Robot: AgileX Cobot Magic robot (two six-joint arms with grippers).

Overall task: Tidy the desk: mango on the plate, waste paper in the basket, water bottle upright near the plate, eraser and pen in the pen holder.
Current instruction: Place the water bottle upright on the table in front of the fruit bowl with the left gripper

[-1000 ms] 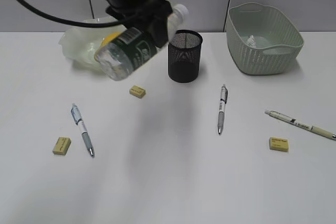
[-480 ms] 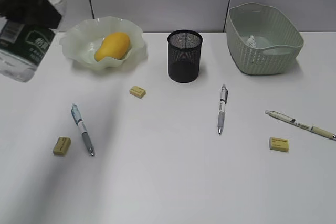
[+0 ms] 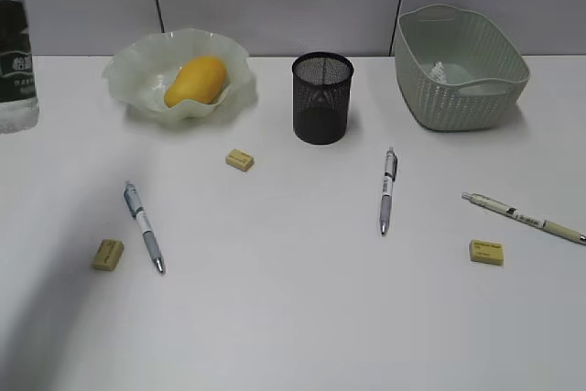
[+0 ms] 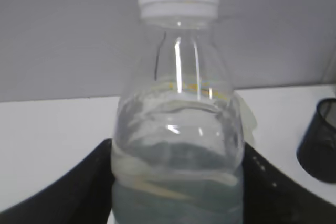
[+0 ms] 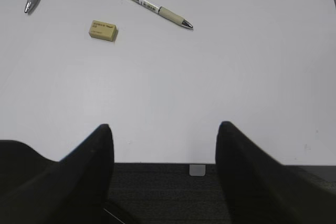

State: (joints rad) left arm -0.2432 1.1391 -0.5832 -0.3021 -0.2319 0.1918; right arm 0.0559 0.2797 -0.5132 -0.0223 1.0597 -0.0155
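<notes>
The water bottle, a second ago tilted above the plate, now is held upright in the air over the desk's far left, between the left gripper's fingers. To the bottle's right, pens and erasers remain; the right gripper hangs open and empty.

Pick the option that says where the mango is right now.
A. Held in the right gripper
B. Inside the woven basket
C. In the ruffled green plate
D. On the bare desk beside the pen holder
C. The exterior view shows the mango lying inside the plate, with the basket far to the right of it and the pen holder standing apart; the right gripper is open and holds nothing.
</notes>
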